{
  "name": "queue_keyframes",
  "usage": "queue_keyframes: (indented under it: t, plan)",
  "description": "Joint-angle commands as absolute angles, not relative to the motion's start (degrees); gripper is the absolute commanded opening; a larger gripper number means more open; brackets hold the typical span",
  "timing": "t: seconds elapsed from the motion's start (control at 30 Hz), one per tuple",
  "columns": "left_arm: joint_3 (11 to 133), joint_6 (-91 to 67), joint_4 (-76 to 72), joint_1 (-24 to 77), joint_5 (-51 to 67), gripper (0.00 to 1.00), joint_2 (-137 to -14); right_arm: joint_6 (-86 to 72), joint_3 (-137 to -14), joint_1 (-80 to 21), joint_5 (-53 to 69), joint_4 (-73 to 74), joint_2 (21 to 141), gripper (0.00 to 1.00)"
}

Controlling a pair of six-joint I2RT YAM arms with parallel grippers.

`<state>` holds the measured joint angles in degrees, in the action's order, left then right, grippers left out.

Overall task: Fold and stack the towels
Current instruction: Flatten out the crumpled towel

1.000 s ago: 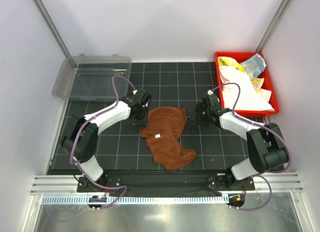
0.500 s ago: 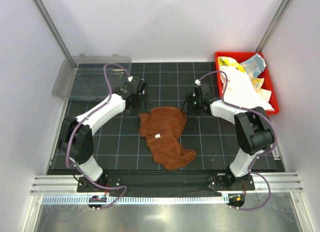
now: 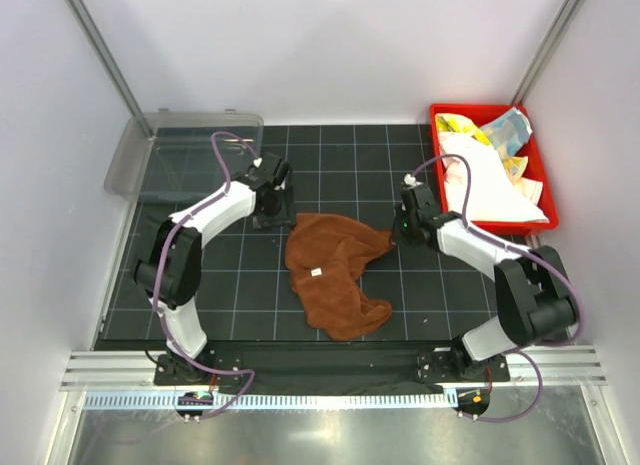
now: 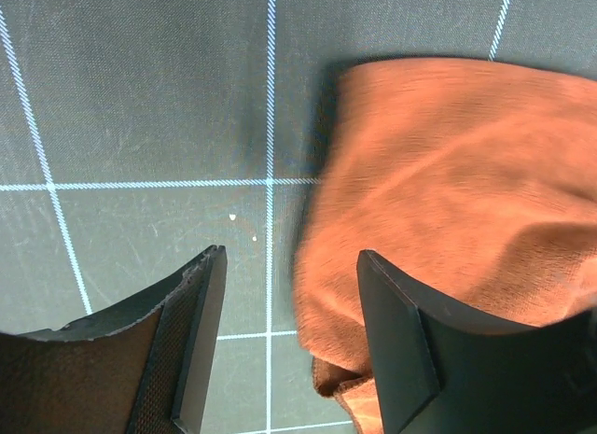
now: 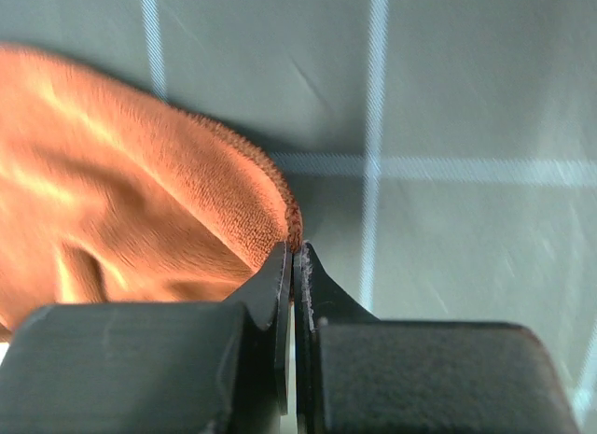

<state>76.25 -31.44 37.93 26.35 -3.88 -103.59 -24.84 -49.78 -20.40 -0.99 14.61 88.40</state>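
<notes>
A rust-brown towel (image 3: 335, 270) lies crumpled in the middle of the black grid mat. My right gripper (image 3: 397, 235) is shut on that towel's right corner (image 5: 284, 219), pinching the hem between its fingertips and drawing it into a point. My left gripper (image 3: 268, 217) hovers open just off the towel's upper left edge (image 4: 448, 191); its right finger (image 4: 401, 331) rests over the cloth, its left finger (image 4: 191, 331) over bare mat. More towels (image 3: 490, 170), white, pale yellow and light blue, are heaped in the red bin (image 3: 540, 210) at the back right.
A clear plastic lid or tray (image 3: 185, 155) lies at the back left corner of the mat. The mat (image 3: 320, 155) ends at an aluminium rail near my bases. White walls and slanted frame posts enclose the cell.
My right gripper closed on the brown towel's right corner and pulled it out to the right. My left gripper opened and let go of the towel's upper left edge, staying beside it.
</notes>
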Motion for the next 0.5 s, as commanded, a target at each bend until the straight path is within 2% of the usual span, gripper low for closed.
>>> queue_keyframes:
  t: [0.0,0.27,0.47]
  plan:
    - [77.5,-32.8,35.4,26.4,-2.4,0.64,-103.6,-24.3,-44.4,-20.6,-4.3,16.5,82.2,0.01]
    - [79.3,-30.3,25.0,26.5,3.7,0.66,-106.0,-23.4,-42.5,-20.5,-3.3,16.3,79.5,0.01]
    - [86.7,-25.7,26.6,26.5,6.8,0.62,-115.4,-23.8,-42.0,-20.5,-2.0,15.4,79.5,0.01]
